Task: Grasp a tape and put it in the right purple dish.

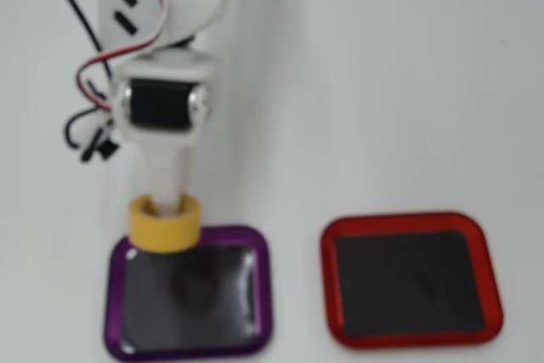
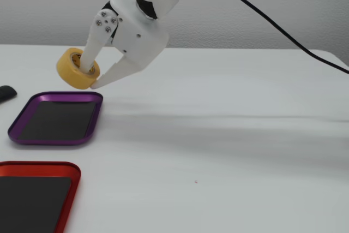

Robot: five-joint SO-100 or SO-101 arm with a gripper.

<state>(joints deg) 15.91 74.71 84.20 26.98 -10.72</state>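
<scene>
The yellow tape roll (image 1: pixel 165 224) (image 2: pixel 77 69) hangs in the air in my white gripper (image 1: pixel 168 210) (image 2: pixel 89 77). One finger goes through its core and the other presses its outer wall. In the overhead view the roll is over the top left edge of the purple dish (image 1: pixel 189 292). In the fixed view it is held above the far edge of the purple dish (image 2: pixel 58 118). The purple dish's dark inside holds nothing.
A red-rimmed tray (image 1: pixel 410 280) of the same shape lies to the right of the purple dish in the overhead view, and at the lower left in the fixed view (image 2: pixel 35 196). Black and red cables (image 1: pixel 89 116) hang beside the arm. A small dark object (image 2: pixel 6 93) lies at the fixed view's left edge.
</scene>
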